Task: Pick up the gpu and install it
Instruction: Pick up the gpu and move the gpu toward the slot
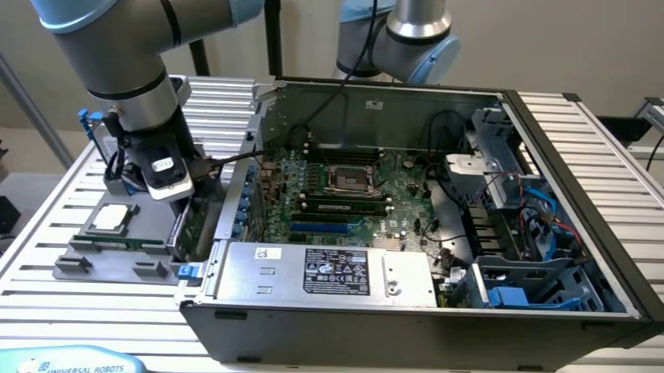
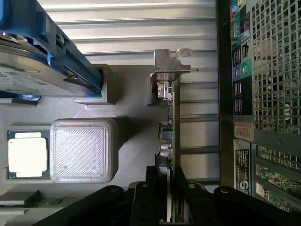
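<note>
gpu [image 2: 170, 117] edge-on, tight between the two black fingers [image 2: 181, 188]

High exterior overview, wrist close over gpu [image 2: 170, 127]

Gripper [image 1: 176, 200] at the gpu [image 1: 186, 229] beside the open computer case [image 1: 415, 315]
The gpu stands on edge between the grey tray [image 1: 104, 263] and the case wall.
</note>
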Motion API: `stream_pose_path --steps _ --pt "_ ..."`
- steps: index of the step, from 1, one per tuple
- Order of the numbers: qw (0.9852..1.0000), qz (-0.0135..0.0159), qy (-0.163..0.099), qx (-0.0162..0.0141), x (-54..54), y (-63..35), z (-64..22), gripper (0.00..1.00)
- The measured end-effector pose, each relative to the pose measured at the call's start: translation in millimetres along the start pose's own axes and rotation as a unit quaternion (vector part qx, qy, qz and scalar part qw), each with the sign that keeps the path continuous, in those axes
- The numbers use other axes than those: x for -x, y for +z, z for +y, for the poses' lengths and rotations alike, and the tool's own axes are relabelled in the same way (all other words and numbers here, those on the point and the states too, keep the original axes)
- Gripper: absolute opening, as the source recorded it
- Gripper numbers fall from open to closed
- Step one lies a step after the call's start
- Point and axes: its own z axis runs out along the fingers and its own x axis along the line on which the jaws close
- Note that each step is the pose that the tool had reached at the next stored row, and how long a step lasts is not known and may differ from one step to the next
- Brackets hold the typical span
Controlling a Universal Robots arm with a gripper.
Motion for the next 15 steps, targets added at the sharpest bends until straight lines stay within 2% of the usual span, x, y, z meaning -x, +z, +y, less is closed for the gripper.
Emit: stream_pose_path --steps 4,15 --pt "1.0 0.0001 0.0 0.0005 0.4 -13.0 0.9 0.27" --pt "1.0 0.0002 -0.002 0.0009 3.2 -62.8 4.3 0.27"
